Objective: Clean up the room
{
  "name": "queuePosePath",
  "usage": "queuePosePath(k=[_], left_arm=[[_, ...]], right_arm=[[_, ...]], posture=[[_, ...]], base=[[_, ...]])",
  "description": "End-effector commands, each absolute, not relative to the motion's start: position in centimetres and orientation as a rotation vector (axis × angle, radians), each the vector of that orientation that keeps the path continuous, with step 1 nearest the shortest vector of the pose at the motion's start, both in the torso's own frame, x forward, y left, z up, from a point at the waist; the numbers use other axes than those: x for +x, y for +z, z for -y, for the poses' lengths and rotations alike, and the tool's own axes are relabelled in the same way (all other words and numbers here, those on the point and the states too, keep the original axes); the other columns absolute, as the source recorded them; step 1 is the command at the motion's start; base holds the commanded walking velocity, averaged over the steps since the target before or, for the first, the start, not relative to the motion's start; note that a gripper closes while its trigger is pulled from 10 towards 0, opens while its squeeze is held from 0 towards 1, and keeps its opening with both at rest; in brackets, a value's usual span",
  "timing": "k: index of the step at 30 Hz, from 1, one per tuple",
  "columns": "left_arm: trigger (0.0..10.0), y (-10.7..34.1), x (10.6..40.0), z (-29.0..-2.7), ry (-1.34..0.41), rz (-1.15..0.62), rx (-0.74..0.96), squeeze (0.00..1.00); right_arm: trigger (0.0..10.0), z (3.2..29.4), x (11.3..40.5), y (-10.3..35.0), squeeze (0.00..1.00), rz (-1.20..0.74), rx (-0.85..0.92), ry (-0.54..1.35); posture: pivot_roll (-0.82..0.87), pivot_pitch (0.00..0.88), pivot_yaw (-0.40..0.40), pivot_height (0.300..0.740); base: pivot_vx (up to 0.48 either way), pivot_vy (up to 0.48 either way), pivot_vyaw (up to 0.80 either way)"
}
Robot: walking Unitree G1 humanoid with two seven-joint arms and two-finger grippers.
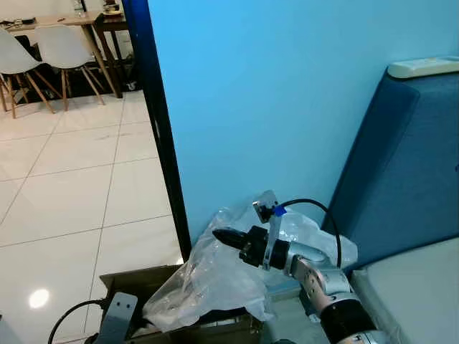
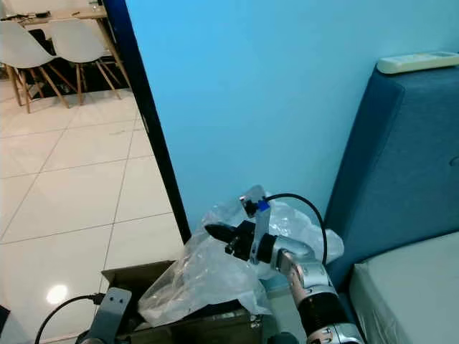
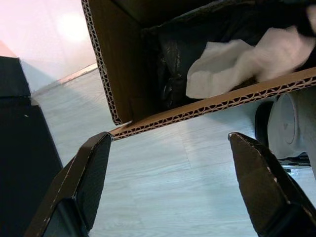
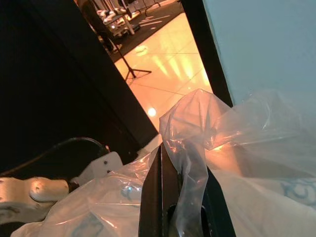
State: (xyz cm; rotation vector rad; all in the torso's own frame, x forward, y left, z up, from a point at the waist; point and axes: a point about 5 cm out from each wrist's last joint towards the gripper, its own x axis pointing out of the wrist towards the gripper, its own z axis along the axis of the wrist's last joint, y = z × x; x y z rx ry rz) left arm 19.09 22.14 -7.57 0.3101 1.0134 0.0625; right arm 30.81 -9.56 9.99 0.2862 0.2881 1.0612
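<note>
Above the cardboard box, the right gripper holds its fingers clamped on a clear plastic bag, evidently positioned for disposal. Left gripper hangs beside the box, fingers apart and empty.

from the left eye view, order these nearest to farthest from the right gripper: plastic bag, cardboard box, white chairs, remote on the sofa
1. plastic bag: pinched in the right gripper.
2. cardboard box: just below, to its left.
3. remote: up on the blue sofa top, to the right.
4. white chairs: far across the tiled floor, upper left.

Crinkled clear plastic bag, corrugated cardboard box
</note>
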Motion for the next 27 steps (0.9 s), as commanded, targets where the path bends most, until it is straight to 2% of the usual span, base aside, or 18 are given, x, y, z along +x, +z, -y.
queuePosePath(k=[1, 2, 7, 10, 12, 16, 22, 27], left_arm=[[10.0, -7.9, 18.4, -22.4, 0.068, -1.041, 0.302, 0.0], [10.0, -8.0, 18.3, -22.3, 0.066, -1.044, 0.299, 0.0], [10.0, -8.0, 18.3, -22.1, 0.059, -1.044, 0.301, 0.0], [10.0, -8.0, 18.3, -22.0, 0.052, -1.044, 0.301, 0.0], [10.0, -8.1, 18.1, -21.9, 0.048, -1.049, 0.302, 0.0], [10.0, -8.4, 17.7, -21.5, 0.028, -1.061, 0.306, 0.0], [10.0, -8.7, 17.2, -21.1, 0.019, -1.074, 0.299, 0.0], [10.0, -8.8, 17.0, -21.0, 0.01, -1.083, 0.304, 0.0]], right_arm=[[10.0, 9.2, 30.9, 10.0, 0.0, -0.323, 0.277, 1.063], [10.0, 9.1, 30.7, 8.4, 0.0, -0.443, 0.177, 1.037], [10.0, 9.1, 30.8, 7.6, 0.0, -0.501, 0.158, 1.006], [10.0, 8.0, 30.4, 10.0, 0.0, -0.48, 0.384, 1.122], [10.0, 7.9, 30.1, 10.8, 0.0, -0.476, 0.442, 1.171], [10.0, 8.3, 30.7, 10.3, 0.0, -0.507, 0.465, 1.108], [10.0, 9.1, 33.4, 12.7, 0.0, -0.368, 0.731, 0.941], [10.0, 9.1, 33.1, 12.8, 0.0, -0.399, 0.695, 0.968]], posture=[[-0.09, 0.022, -0.001, 0.615], [-0.08, 0.022, -0.002, 0.615], [-0.08, 0.022, -0.004, 0.615], [-0.08, 0.023, -0.003, 0.615], [-0.08, 0.022, -0.003, 0.615], [-0.07, 0.022, -0.004, 0.615], [-0.07, 0.023, -0.005, 0.615], [-0.07, 0.026, -0.002, 0.615]], base=[[0.0, 0.0, 0.0], [0.0, 0.0, 0.0], [0.0, 0.0, 0.0], [0.0, 0.0, 0.0], [0.0, 0.0, 0.0], [0.0, 0.0, 0.0], [0.0, 0.0, 0.0], [0.0, 0.0, 0.0]])
